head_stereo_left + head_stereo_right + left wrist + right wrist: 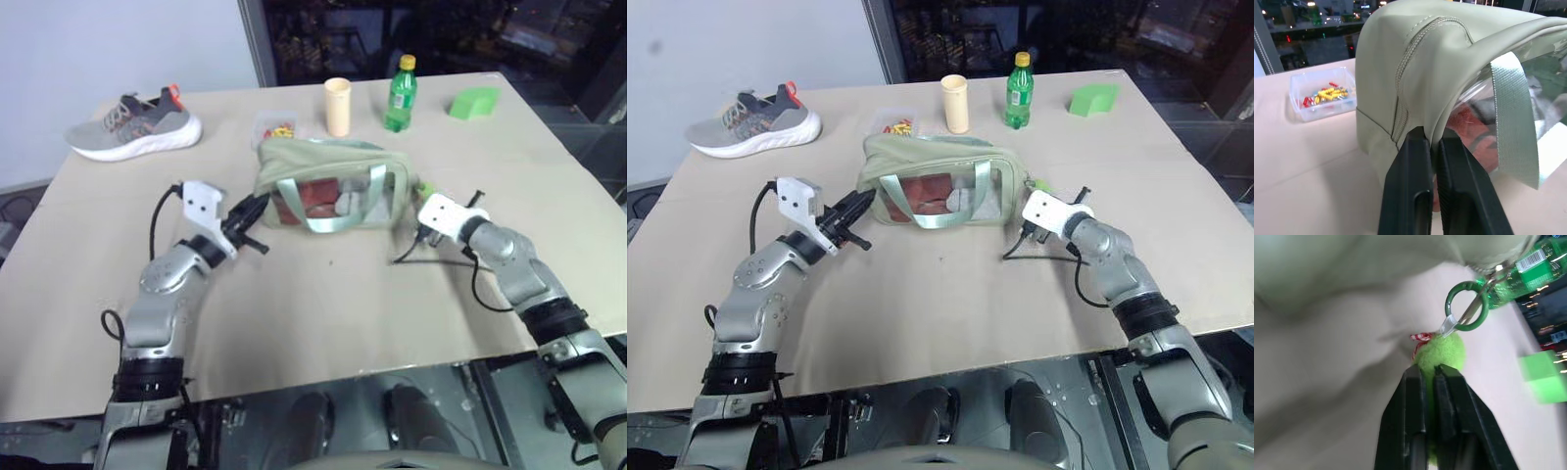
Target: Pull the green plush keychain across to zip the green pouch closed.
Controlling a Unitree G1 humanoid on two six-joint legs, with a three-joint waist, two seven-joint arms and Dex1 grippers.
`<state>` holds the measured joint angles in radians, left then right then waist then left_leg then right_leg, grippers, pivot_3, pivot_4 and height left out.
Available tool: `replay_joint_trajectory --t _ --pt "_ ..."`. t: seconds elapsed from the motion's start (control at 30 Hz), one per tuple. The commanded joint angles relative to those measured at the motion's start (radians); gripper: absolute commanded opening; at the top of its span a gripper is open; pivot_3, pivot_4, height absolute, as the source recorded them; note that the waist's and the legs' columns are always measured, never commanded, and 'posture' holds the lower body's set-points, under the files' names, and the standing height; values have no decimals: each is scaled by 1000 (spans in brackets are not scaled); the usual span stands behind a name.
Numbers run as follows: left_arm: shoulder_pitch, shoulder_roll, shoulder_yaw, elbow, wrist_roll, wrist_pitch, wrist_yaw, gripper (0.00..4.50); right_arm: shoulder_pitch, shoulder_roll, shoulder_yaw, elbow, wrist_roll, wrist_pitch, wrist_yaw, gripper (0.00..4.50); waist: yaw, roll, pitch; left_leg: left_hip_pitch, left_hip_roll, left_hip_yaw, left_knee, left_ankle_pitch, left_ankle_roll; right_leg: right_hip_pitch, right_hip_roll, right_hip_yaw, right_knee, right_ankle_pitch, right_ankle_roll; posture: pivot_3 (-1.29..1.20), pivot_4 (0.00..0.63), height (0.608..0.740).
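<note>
The green pouch (pixel 328 162) stands upright in the middle of the table, its clear window and mint strap facing me and red contents showing inside. My left gripper (pixel 1435 142) is at the pouch's left end, its fingers pinched on the seam edge there. The green plush keychain (pixel 1447 350) hangs off the pouch's right end on a green ring and a metal clip. My right gripper (pixel 1430 372) is shut on it, and green fuzz shows in the narrow slit between the fingers. The zip seam near the left end looks closed.
Behind the pouch are a small clear box of coloured bits (pixel 277 127), a cream cup (pixel 337 106), a green bottle with a yellow cap (pixel 400 93) and a green wedge block (pixel 474 102). A grey sneaker (pixel 132 127) lies at the far left.
</note>
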<state>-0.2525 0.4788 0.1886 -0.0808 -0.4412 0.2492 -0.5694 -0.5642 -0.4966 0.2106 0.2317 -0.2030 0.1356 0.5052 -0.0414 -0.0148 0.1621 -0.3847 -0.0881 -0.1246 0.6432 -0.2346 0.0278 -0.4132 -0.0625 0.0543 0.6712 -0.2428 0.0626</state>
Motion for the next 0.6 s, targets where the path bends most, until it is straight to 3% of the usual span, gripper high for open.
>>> replay_joint_trajectory --t 0.03,0.17,0.2,0.4,0.6 --pt "29 17 44 -106 -71 45 -20 2086 27 -20 -89 -179 123 105 94 2204 4 0 0 -1 0 -1 0 0 0 0 0 -1 -1 0 0 0 150 740" --pt "93 39 62 -178 -134 104 -64 3847 77 -52 -162 -300 232 199 167 3982 12 0 0 -5 -1 -4 0 0 0 0 -1 -5 -8 1 -1 0 150 740" --pt "111 45 63 -196 -142 112 -73 3911 91 -62 -181 -326 262 217 189 4364 13 0 0 -7 -1 -6 0 0 0 -1 -1 -6 -9 1 -1 0 150 740" --pt "202 70 146 -229 -158 119 -61 3911 276 -172 -262 -595 477 366 350 4364 31 1 0 -10 -1 -8 -3 -1 0 -3 -3 -8 -12 1 -1 0 150 740" --pt "246 125 236 -249 -222 151 -99 3911 463 -156 -292 -809 508 446 245 4364 31 1 0 -11 -1 -9 -4 -1 0 -3 -3 -10 -13 1 -1 0 150 740"
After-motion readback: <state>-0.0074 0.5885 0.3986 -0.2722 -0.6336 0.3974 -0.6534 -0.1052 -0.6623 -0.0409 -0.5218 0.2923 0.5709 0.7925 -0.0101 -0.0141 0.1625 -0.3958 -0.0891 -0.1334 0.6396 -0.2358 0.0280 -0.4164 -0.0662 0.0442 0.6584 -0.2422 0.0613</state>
